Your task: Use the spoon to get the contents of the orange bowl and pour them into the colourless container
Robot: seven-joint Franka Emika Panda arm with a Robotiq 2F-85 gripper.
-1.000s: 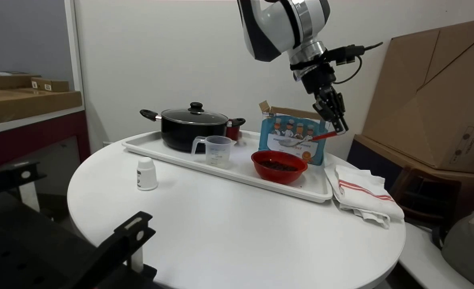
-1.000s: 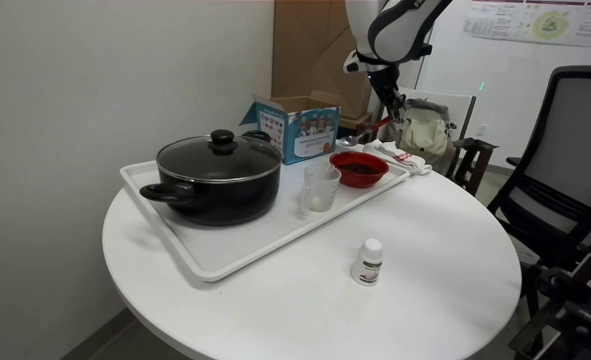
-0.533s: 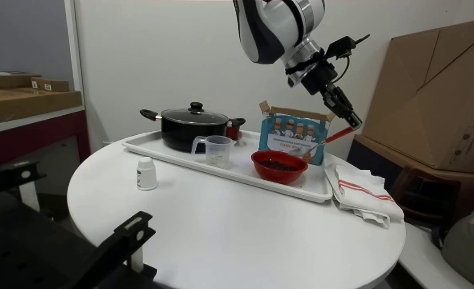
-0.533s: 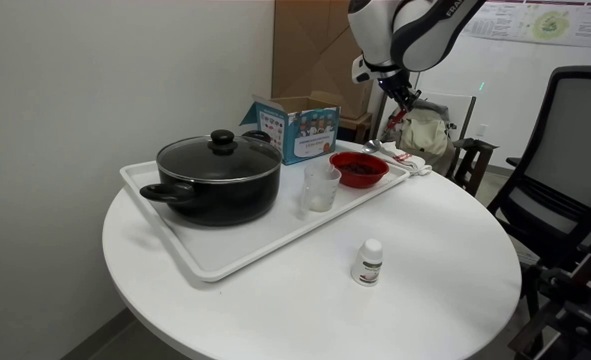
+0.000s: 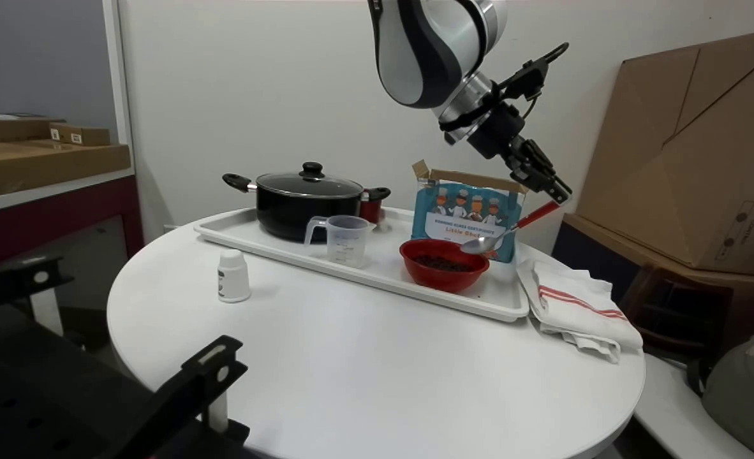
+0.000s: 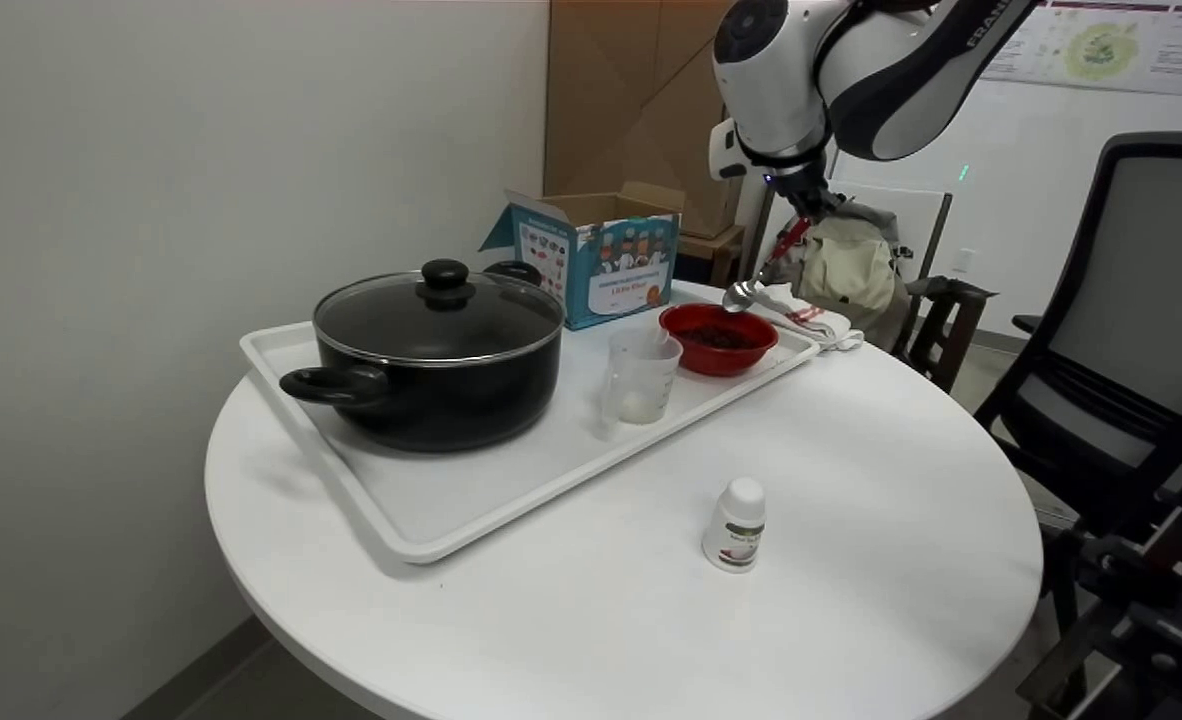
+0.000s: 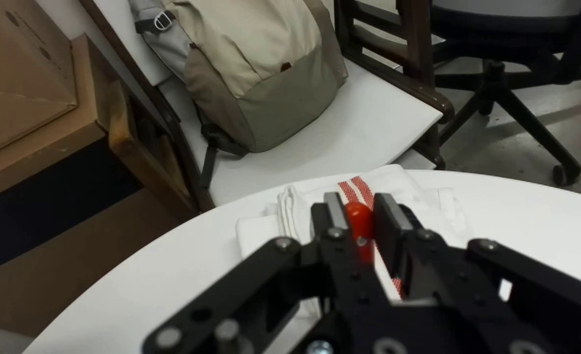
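Starting nearest, in an exterior view: a round white table (image 5: pixel 415 370), with a small white bottle (image 5: pixel 233 278) upright on the left. To the right, a folded white cloth (image 5: pixel 581 309), striped red, lying just beside a white tray (image 5: pixel 384 258). Into the tray now, and at the near right, the orange bowl (image 5: pixel 442 280), shallow and red-orange, with dark bits (image 5: pixel 442 262) across the bottom. And there, at the bowl's far right rim, the spoon (image 5: pixel 526 221)! Hangs at a tilt, with red handle up to the right and metal head down; touching the rim or just clear of it, cannot tell. On to the gripper (image 7: pixel 363 209), with fingers (image 7: pixel 337 212) clenched on the handle's end, and red showing between them in the wrist view. Left of the bowl, well apart from the spoon, the colourless container (image 5: pixel 346 242). Stands upright on the tray, with handle to the left. Farther back on the left, a lidded black pot (image 5: pixel 294 213). Behind the bowl, toward the far right, a blue box (image 5: pixel 466 215), with top flap raised. Beyond the table, on the right, a big cardboard carton (image 5: pixel 689 153).
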